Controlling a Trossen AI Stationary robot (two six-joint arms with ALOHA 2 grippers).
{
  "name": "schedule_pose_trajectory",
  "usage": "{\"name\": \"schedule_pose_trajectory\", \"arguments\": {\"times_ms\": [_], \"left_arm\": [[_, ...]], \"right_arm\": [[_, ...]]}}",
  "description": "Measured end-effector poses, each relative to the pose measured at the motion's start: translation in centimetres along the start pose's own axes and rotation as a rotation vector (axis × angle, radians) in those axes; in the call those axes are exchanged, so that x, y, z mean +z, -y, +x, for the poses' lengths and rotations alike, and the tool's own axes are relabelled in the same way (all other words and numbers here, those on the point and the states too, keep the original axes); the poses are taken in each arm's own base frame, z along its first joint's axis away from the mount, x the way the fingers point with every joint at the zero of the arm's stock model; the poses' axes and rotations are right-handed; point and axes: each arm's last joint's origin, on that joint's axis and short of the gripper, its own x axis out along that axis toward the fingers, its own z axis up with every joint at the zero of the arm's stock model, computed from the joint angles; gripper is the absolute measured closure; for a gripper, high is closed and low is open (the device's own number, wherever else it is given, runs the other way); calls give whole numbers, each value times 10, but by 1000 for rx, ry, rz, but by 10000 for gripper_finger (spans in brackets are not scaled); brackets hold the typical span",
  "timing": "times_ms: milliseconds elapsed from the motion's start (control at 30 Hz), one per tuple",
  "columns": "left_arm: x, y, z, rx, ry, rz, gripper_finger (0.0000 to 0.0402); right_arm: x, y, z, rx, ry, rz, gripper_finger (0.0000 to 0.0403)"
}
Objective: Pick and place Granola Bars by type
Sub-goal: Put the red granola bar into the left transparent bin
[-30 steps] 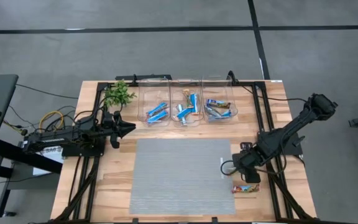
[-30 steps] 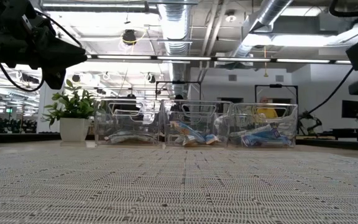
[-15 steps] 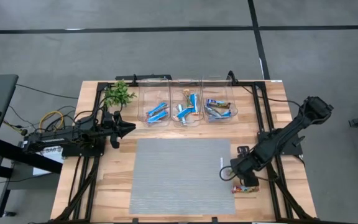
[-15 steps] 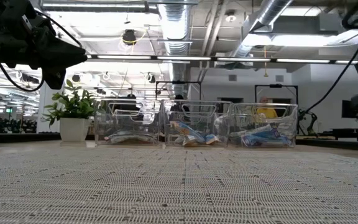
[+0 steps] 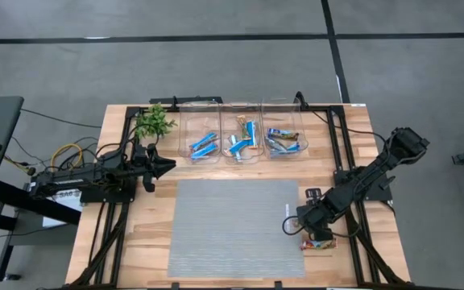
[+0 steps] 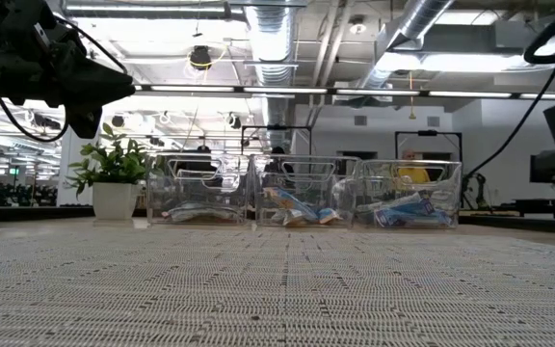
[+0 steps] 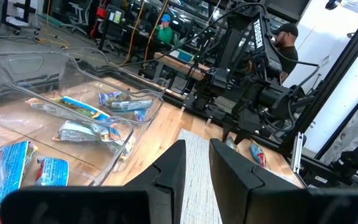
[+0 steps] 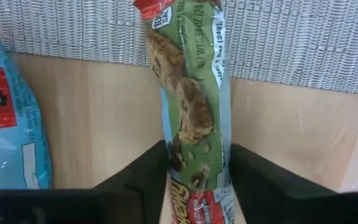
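three clear bins (image 5: pixel 242 138) stand in a row at the far edge of the worktop (image 5: pixel 147 242), already holding sorted granola bars, blue ones in the left bin and mixed wrappers in the other two. two bars remain outside the bins, on the bare wood just off the right edge of the grey mat (image 5: pixel 236 225): a green-and-red wrapped granola bar (image 8: pixel 191 112) and a light blue bar (image 8: pixel 8 124) lying just beside it. over the last second the right gripper (image 5: pixel 316 238) has come almost straight down from just above onto this spot, and its jaws have narrowed from wide apart toward the green bar. in the right wrist view the fingers (image 8: pixel 138 177) stand on either side of the green bar, close against its wrapper; full clamping cannot be confirmed, so the jaws are judged as closing around it with the grasp not yet made. the bar lies flat on the wood, not lifted. the left gripper (image 7: pixel 194 165) waits near the plant (image 5: pixel 153 122) at the left side, its fingers close together with a slim gap and nothing between them. judgement: the pick of the green bar is in hand; a lift and carry to the matching bin is the step outstanding.
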Motion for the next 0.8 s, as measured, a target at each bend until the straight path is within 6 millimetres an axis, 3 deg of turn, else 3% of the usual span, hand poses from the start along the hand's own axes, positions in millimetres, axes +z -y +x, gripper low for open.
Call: {"name": "schedule_pose_trajectory", "arguments": {"times_ms": [167, 367, 600, 800], "left_arm": [[0, 0, 0, 0, 0, 0, 339], [0, 0, 0, 0, 0, 0, 339], [0, 0, 0, 0, 0, 0, 339], [0, 0, 0, 0, 0, 0, 339]], "right_arm": [[0, 0, 0, -7, 8, -3, 293], [1, 0, -4, 25, 47, 19, 309], [11, -5, -26, 143, 253, 36, 310], [31, -4, -50, 278, 523, 70, 310]]}}
